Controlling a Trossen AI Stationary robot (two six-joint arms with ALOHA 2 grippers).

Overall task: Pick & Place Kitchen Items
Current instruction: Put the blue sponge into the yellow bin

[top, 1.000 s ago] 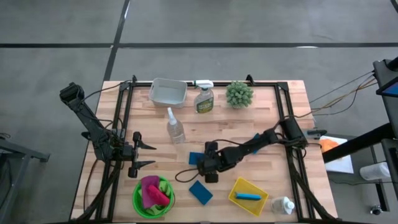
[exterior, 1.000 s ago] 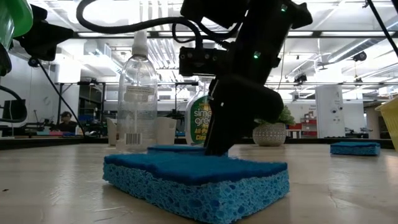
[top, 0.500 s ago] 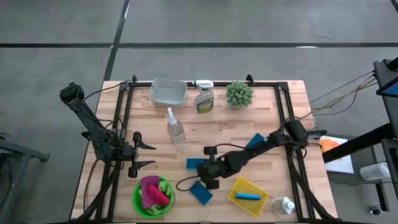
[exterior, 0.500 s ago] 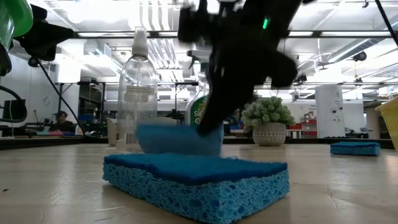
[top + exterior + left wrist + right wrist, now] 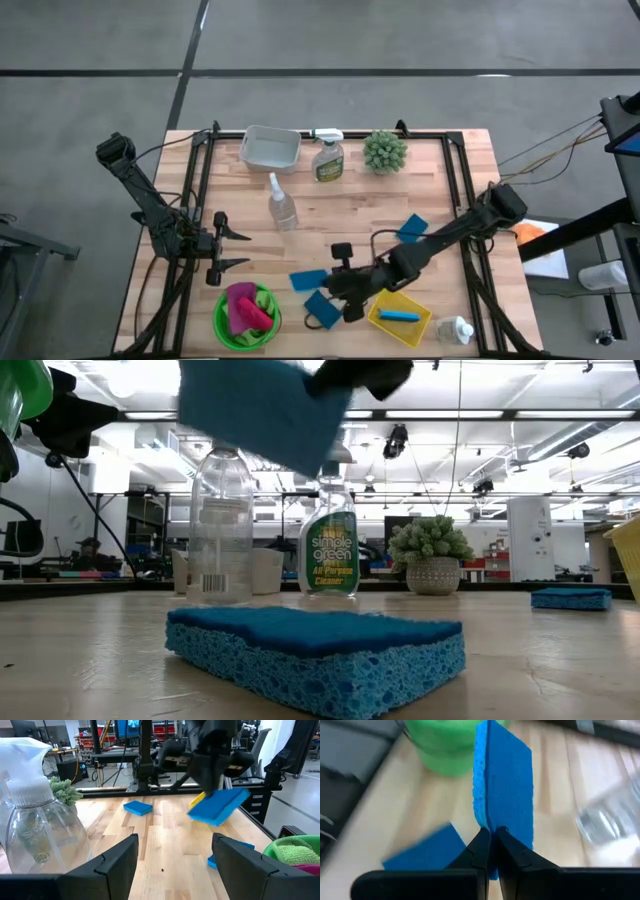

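Only one label reads clearly: in the low view the green bottle (image 5: 331,555) shows "simple green" and "All-Purpose Cleaner"; the clear bottle (image 5: 221,525) beside it carries a white label with a barcode, its text too small to read.

The right gripper (image 5: 490,837) is pressed together on the thin edge of a blue sponge (image 5: 506,792), held clear of the table over its front middle; the right wrist view shows the fingers pinching it, while the high view shows only the sponge (image 5: 308,279) sticking out from the gripper (image 5: 335,283) toward the left arm; the low view catches it blurred at the top of the picture.

A second sponge (image 5: 322,309) lies flat on the table just in front of the held one, filling the low view's foreground; a third (image 5: 411,227) lies near the right rail, seen far off in the low and left wrist views.

The green bowl (image 5: 232,328) at the front left holds a pink cloth (image 5: 244,306) and a green cloth (image 5: 292,852); the yellow tray (image 5: 398,313) just beside the right gripper holds a small blue stick-shaped item; the grey bin (image 5: 270,148) at the back holds nothing visible from above; a white bottle (image 5: 454,329) lies at the front right corner; the potted plant (image 5: 384,151) stands at the back.

The left gripper (image 5: 234,250) waits at the left side, fingers spread, holding nothing.
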